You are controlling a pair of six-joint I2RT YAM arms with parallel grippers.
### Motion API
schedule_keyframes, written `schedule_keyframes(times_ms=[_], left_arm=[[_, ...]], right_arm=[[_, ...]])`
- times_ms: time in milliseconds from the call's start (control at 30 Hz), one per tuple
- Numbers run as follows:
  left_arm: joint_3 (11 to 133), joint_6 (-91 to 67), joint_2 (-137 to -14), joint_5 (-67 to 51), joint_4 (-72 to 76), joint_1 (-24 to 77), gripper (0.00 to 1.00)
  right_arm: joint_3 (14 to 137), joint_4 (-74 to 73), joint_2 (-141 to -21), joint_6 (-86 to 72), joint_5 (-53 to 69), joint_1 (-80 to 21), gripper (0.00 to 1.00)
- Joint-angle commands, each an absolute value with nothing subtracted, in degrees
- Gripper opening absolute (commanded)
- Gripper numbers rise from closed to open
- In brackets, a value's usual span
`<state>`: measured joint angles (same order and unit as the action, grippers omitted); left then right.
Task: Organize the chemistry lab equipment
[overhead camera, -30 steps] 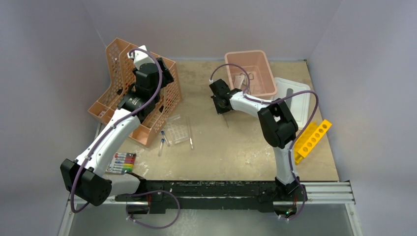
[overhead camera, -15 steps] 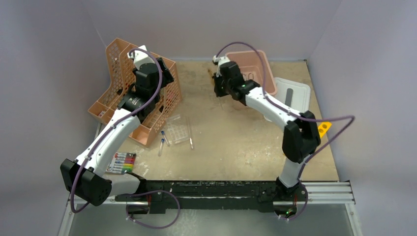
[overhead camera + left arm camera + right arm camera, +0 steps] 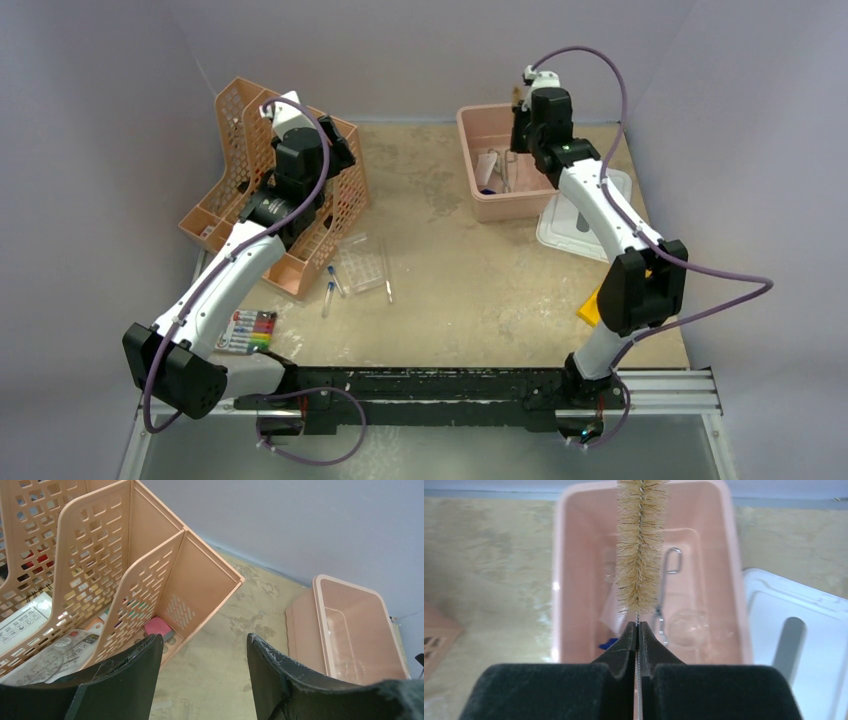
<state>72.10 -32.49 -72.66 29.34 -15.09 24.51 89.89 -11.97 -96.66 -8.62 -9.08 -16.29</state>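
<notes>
**Setting.** Beige, stained worktop (image 3: 450, 300), closed in by pale lilac walls on three sides.

**1. Right pincer** (image 3: 638, 630). Clenched on the wire stem of a bristle brush (image 3: 640, 540). You hold it above the pink bin (image 3: 555, 580) at the far edge, right of centre, with the bristle head towards the far wall.

**2. Bin contents.** Metal forceps (image 3: 664, 590) and a clear glass vessel (image 3: 686, 625). There is also a blue piece, mostly hidden behind your fingers.

**3. White lid** (image 3: 769, 610). Just beside the bin, on its right-edge side.

**4. Left pincer** (image 3: 204, 639). Released, with nothing between the fingers. It hangs by the orange file organiser (image 3: 150, 545) in the far-left corner.

**5. Unsorted stock.** A clear tube rack (image 3: 362, 265), blue-capped tubes (image 3: 328, 292) and a glass rod (image 3: 388, 285) lie close together on the left half. A marker pack (image 3: 250, 332) sits towards the near-left corner.

**Step in hand (judged).** You are depositing the brush in the bin.

**Next move calls for.** Lower the brush until it is inside the rim, then release it. Lay it along the bin's length, so it neither bridges the rim nor lands on the glass.
</notes>
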Motion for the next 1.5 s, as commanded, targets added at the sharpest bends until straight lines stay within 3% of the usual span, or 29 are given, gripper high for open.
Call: schedule_keyframes(times_ms=[0, 500, 633, 733, 900, 1100, 1267, 1467], left_arm=[[71.93, -34.21, -72.49, 28.14, -12.13, 24.7, 0.61], [73.75, -32.83, -74.89, 25.11, -12.8, 24.7, 0.61], [74.49, -32.46, -75.72, 24.41, -12.96, 24.7, 0.61], [75.23, -32.09, -76.4, 23.97, -13.24, 24.7, 0.62], [76.12, -31.65, -76.98, 23.14, -13.9, 24.7, 0.61], [75.92, -31.81, -76.62, 22.09, -14.7, 24.7, 0.61], [74.58, -32.7, -75.3, 21.75, -15.19, 24.7, 0.61], [71.44, -34.79, -72.37, 21.94, -18.09, 24.7, 0.64]], right_arm=[[89.88, -11.76, -99.18, -4.67, -10.38, -13.28, 0.0], [95.53, -13.05, -116.11, 2.02, -8.94, -11.21, 0.0], [96.75, -13.4, -117.33, 1.16, -10.58, -11.17, 0.07], [97.67, -13.64, -116.5, 0.47, -12.26, -11.19, 0.13], [97.93, -13.77, -112.7, -1.73, -12.32, -11.23, 0.34], [97.81, -14.13, -107.23, -2.11, -12.6, -11.28, 0.36], [96.75, -15.26, -101.34, -5.84, -2.65, -12.0, 0.37], [93.07, -15.01, -96.5, -7.76, -0.09, -20.89, 0.46]])
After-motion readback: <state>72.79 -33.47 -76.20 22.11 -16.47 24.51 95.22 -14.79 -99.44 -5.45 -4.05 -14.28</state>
